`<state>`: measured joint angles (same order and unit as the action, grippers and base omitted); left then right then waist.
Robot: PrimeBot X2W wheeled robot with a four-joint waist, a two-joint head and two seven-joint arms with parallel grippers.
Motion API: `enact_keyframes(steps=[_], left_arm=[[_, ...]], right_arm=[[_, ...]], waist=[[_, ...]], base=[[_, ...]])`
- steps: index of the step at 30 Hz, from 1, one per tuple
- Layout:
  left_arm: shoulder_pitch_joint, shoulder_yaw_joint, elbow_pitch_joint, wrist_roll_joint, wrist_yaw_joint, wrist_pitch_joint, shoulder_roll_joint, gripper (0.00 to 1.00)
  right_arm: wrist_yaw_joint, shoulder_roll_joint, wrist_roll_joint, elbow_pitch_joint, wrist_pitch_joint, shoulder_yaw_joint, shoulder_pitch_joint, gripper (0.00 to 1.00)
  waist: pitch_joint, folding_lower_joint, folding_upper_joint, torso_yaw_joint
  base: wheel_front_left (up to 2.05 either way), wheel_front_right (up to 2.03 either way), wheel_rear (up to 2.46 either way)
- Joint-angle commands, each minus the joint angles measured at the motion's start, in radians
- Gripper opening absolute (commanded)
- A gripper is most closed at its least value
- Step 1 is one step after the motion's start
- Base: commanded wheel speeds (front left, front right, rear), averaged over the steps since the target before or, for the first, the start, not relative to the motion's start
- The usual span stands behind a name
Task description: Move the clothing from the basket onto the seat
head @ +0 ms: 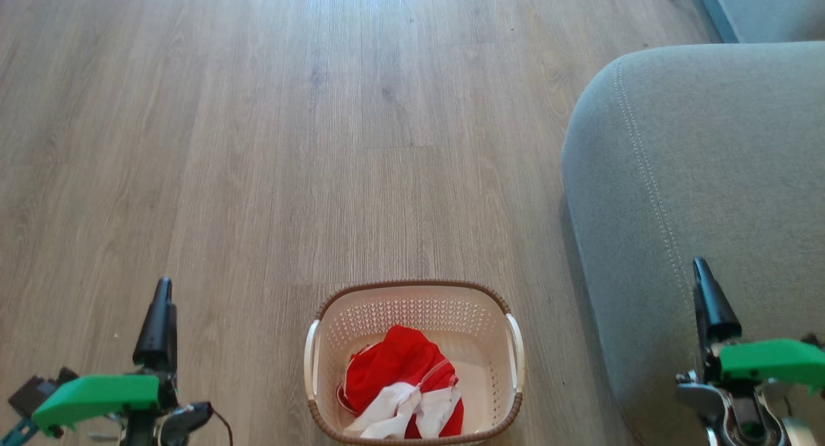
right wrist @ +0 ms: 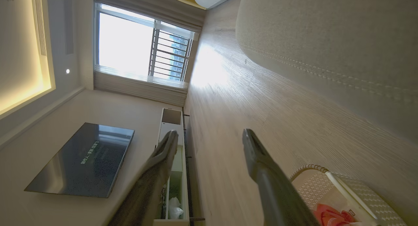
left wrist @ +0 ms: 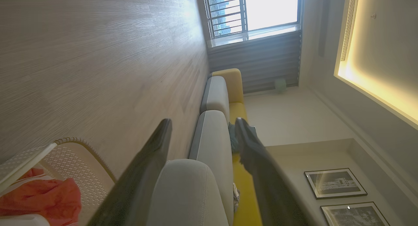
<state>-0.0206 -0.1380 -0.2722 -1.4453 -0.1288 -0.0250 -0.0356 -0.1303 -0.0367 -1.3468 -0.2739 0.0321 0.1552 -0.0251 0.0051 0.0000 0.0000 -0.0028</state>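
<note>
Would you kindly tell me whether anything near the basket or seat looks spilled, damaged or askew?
Nothing stands out. The clothing lies bunched inside the basket, which stands upright on the floor beside the seat. The left gripper and right gripper are open and empty.

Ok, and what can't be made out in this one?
Head view: how many garments the clothing makes up; it lies bunched, hiding lower layers and part of the floor of the basket.
Head view: the full extent of the seat, cut off by the right edge.
Right wrist view: the text on the dark screen, too small to read.
</note>
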Motion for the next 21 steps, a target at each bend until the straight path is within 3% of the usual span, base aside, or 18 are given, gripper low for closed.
enact_keyframes(steps=[1,10,15,21], left_arm=[[-0.056,-0.022,0.044,0.022,0.0,0.01,-0.007,1.0],[-0.068,-0.035,0.101,0.11,0.021,0.033,-0.007,1.0],[-0.072,-0.013,0.177,0.215,0.04,0.048,-0.008,1.0],[-0.075,0.069,0.281,0.382,0.128,0.068,-0.008,1.0]], right_arm=[[0.0,-0.009,0.036,0.051,-0.015,-0.007,-0.061,1.0],[0.0,-0.009,0.203,0.12,-0.038,-0.038,-0.074,1.0],[0.0,-0.014,0.315,0.157,-0.053,-0.064,-0.085,1.0],[0.0,-0.03,0.458,0.202,-0.073,-0.097,-0.097,1.0]], waist=[[0.0,0.0,0.0,0.0],[0.003,0.0,0.0,0.0],[0.005,0.0,0.0,0.0],[0.006,0.0,0.0,0.004]], base=[[0.0,0.0,0.0],[0.0,0.0,0.0],[0.0,0.0,0.0],[0.0,0.0,0.0]])
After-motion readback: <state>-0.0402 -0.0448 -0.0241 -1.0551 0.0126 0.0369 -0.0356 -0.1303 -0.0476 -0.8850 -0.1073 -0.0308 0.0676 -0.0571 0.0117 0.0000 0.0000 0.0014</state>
